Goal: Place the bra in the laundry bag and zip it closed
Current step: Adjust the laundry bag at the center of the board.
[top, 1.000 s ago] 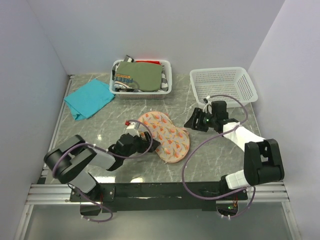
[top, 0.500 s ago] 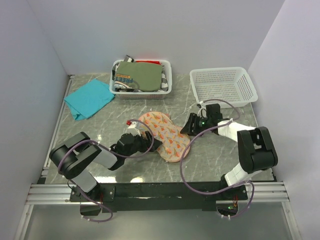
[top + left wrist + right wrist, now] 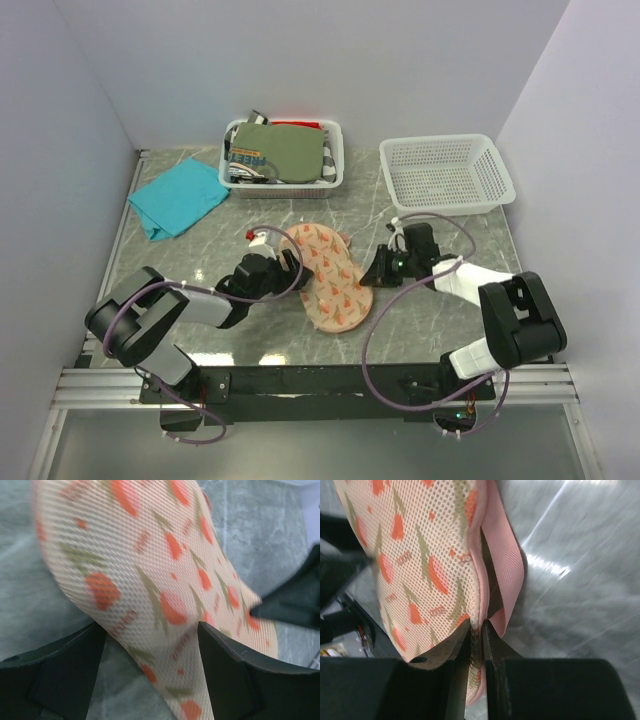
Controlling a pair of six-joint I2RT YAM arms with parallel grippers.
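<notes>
We see a marble-look table from above, with the bag lying flat near its middle: a two-lobed, pinkish-beige mesh case printed with small orange-red flowers, its long axis running from far-left to near-right. A black arm reaches in low on each side of the bag. The left gripper sits at the bag's left edge. From its wrist camera, the two dark fingers stand wide apart with a rounded lobe of the bag between them; the fabric seems to touch both, but we cannot tell whether they press on it. The right gripper is at the bag's right edge. Its wrist camera shows its fingers drawn nearly together, pinching the bag's seam, where a strip of pink binding tape gapes a little away from the mesh. Beyond the bag, toward the back wall, stands a white basket holding a folded olive garment and other clothes; a bit of red cloth shows at its far rim, and we cannot tell what it is. Beyond the bag to the right stands a second white mesh basket. A teal cloth lies well apart from the bag, to its far left.
</notes>
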